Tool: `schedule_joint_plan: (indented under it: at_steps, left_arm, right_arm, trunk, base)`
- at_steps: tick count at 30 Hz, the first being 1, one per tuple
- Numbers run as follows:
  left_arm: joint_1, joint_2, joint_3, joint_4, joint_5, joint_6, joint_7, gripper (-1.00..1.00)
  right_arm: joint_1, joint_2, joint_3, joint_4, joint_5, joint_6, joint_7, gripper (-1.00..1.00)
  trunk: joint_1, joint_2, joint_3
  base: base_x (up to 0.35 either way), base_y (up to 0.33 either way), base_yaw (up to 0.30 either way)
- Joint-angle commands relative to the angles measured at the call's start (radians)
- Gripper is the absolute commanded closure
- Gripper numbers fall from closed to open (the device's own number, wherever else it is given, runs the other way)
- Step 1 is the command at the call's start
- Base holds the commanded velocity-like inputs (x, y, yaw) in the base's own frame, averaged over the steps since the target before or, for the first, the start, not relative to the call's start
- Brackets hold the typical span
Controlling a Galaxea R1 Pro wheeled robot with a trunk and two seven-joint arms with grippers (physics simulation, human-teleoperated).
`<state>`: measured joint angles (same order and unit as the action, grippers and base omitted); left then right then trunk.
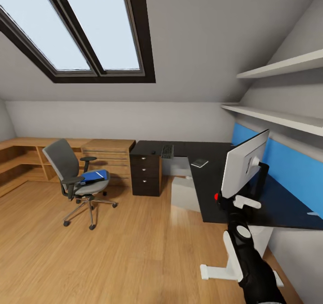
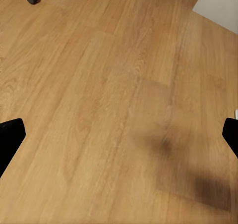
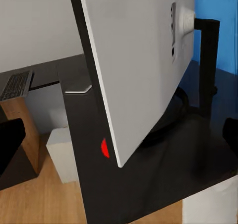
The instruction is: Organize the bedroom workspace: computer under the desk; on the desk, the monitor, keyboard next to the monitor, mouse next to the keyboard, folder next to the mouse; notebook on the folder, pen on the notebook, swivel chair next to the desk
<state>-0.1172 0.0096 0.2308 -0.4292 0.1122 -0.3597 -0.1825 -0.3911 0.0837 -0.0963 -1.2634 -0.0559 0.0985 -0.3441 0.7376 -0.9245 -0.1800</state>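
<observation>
**A:** Monitor (image 1: 244, 162) first: it stands on the desk (image 1: 211, 196) near the front edge, on its round foot, white back turned this way and the red dot at its lower corner. The right gripper (image 3: 119, 135) hangs just in front of that corner, jaws spread wide with nothing between them.

**B:** And how would it handle, do you reckon?

**A:** Likely top-heavy. It's a wide, thin, stiff panel on one black post, so a shove high up would probably tip it. The screen face looks fragile and the white back smooth, maybe slippery. Safest hold, by my guess, is the post or the foot; failing that, a pinch on the panel's lower edge.

**B:** What's around it?

**A:** The notebook (image 1: 199, 162) lies flat on the desk beyond the monitor, thin and light, one to lift by an edge. The keyboard (image 1: 167, 150) sits further along by the wall. A pale box, probably the computer (image 1: 185, 194), stands under the desk.

**B:** And the rest?

**A:** The chair (image 1: 74, 178) stands well apart on the floor (image 2: 99, 110) with the blue folder (image 1: 95, 175) on its seat. The left gripper (image 2: 119, 137) points down at bare boards, wide open and empty.
</observation>
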Motion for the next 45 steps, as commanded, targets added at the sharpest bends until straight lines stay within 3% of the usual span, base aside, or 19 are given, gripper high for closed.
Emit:
schedule_joint_plan:
  at_steps: [1,6,10,16,28,39,45]
  left_arm:
    - [-0.001,0.000,0.003,0.001,0.010,-0.001,-0.010,-1.00]
    - [-0.001,0.000,0.002,0.000,0.010,-0.002,-0.011,-1.00]
    - [-0.001,-0.001,0.002,0.000,0.009,-0.002,-0.011,-1.00]
    - [-0.001,-0.002,0.001,0.000,0.008,-0.002,-0.011,-1.00]
    - [-0.001,-0.002,0.002,0.000,0.007,-0.002,-0.011,-1.00]
    - [-0.001,-0.003,0.001,0.000,0.007,-0.002,-0.012,-1.00]
    - [-0.001,-0.003,0.002,0.000,0.007,-0.002,-0.012,-1.00]
  right_arm:
    - [0.002,0.002,0.000,-0.031,-0.007,0.017,-0.006,-1.00]
    - [0.013,0.002,0.000,-0.069,-0.008,0.032,-0.005,-1.00]
    - [0.015,0.001,0.007,-0.005,-0.003,0.022,0.007,-1.00]
    - [0.015,0.001,0.010,0.078,0.014,-0.177,0.011,-1.00]
    - [0.015,-0.012,0.005,0.084,0.029,-0.188,0.000,-1.00]
    - [0.015,-0.019,0.004,0.085,0.090,-0.187,-0.026,-1.00]
    - [0.015,-0.019,0.006,0.084,0.100,-0.187,-0.094,-1.00]
  trunk:
    - [0.000,-0.001,-0.002]
    - [0.000,-0.001,-0.002]
    - [0.000,-0.001,-0.002]
    - [0.000,-0.001,-0.002]
    - [0.000,-0.001,-0.002]
    - [0.000,-0.001,-0.002]
    - [0.000,-0.001,-0.002]
  base:
    - [0.000,0.000,0.000]
    - [0.000,0.000,0.000]
    - [0.000,0.000,0.000]
    - [0.156,0.066,0.000]
    - [0.126,0.002,0.000]
    - [0.051,0.067,0.000]
    - [0.002,0.057,0.000]
